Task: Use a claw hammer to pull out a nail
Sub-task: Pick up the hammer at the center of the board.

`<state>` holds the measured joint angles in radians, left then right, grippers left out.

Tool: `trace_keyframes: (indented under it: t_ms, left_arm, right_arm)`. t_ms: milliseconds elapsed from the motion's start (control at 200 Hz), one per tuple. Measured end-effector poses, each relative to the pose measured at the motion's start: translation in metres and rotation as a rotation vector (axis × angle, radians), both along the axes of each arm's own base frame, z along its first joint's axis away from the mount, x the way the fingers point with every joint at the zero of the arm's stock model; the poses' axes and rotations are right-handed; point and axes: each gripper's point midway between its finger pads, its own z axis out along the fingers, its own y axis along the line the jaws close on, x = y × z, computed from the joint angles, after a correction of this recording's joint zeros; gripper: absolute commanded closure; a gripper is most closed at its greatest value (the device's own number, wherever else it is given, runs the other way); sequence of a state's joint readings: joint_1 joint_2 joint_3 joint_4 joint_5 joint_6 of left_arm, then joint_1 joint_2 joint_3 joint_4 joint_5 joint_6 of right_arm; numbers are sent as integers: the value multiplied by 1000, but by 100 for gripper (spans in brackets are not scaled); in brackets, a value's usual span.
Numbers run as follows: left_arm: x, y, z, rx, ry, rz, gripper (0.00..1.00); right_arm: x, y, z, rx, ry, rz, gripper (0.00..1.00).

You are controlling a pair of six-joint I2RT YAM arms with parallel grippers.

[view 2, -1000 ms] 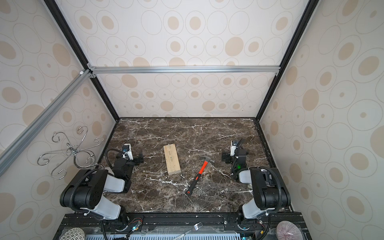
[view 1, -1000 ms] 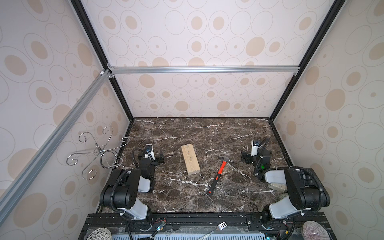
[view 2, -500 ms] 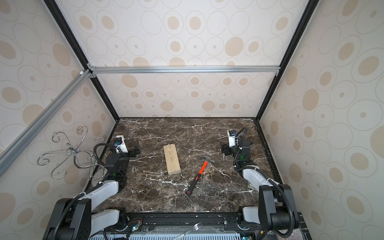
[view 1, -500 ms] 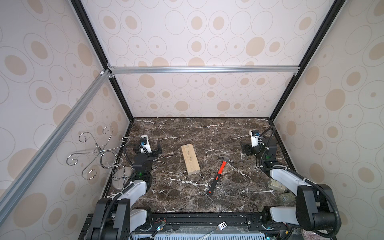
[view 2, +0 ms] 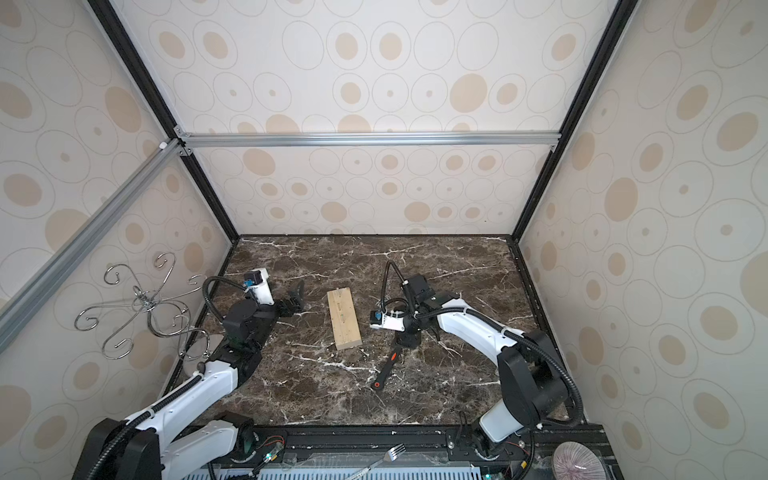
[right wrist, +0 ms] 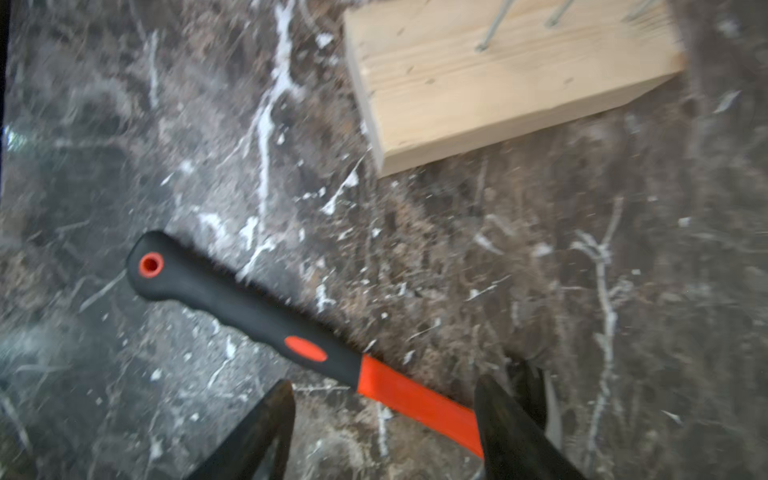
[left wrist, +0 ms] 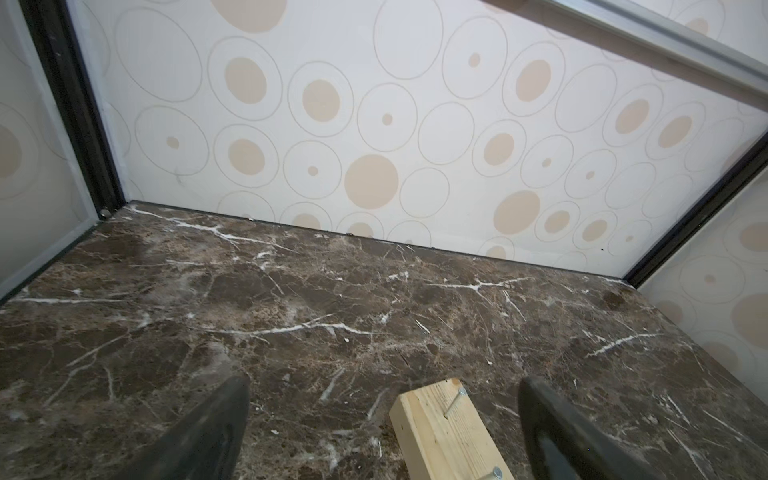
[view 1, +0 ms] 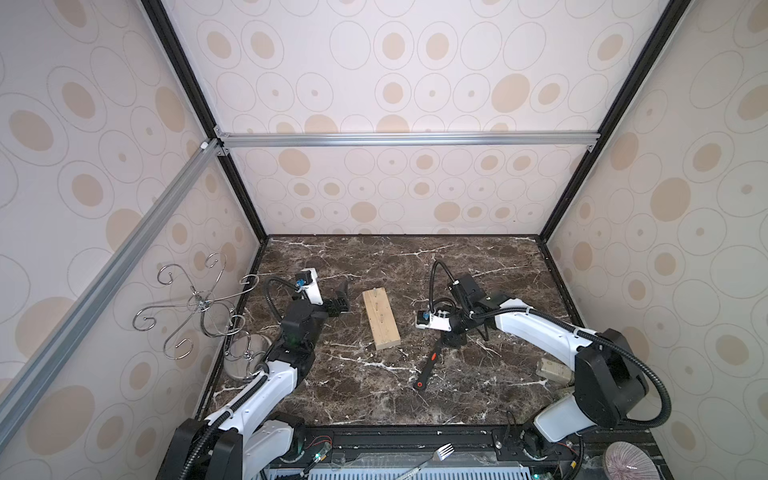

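In both top views I see the small claw hammer with its orange-red and black handle (view 1: pixel 428 368) (view 2: pixel 386 370) lying on the brown marble tabletop (view 1: pixel 478 395), head end hidden under my right gripper (view 1: pixel 451 341), beside the pale wooden block (view 1: pixel 381 318). My left gripper (view 1: pixel 340 297) hangs spread wide near that block. Through the left wrist view, the fingers (left wrist: pixel 208 432) stand well apart, nothing between them. Through the right wrist view, the fingers (right wrist: pixel 511 432) straddle the orange shaft, apart; contact I cannot tell.

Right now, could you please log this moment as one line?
right gripper: open jaws straddling claw hammer handle | left gripper: open by wood block | nail: not pulled
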<state>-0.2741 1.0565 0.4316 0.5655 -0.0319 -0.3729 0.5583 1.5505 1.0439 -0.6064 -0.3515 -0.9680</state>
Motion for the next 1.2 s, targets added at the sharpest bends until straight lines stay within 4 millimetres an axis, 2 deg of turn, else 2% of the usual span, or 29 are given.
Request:
trace_keyframes:
  t_ms: [210, 395, 835, 970, 1201]
  left_arm:
    - [0, -8, -14, 9, 49, -20, 0]
    - [5, -15, -12, 10, 54, -35, 0]
    - [6, -21, -15, 17, 63, -52, 0]
    - [6, -21, -15, 21, 62, -52, 0]
    - [5, -24, -13, 22, 59, -61, 0]
  right_arm:
    - [-25, 0, -14, -72, 61, 82, 29]
    - [-36, 1, -32, -142, 91, 128, 28]
    - [-44, 15, -55, -234, 88, 235, 31]
    - [-49, 19, -59, -249, 72, 284, 36]
    - [-55, 26, -63, -263, 51, 353, 37]
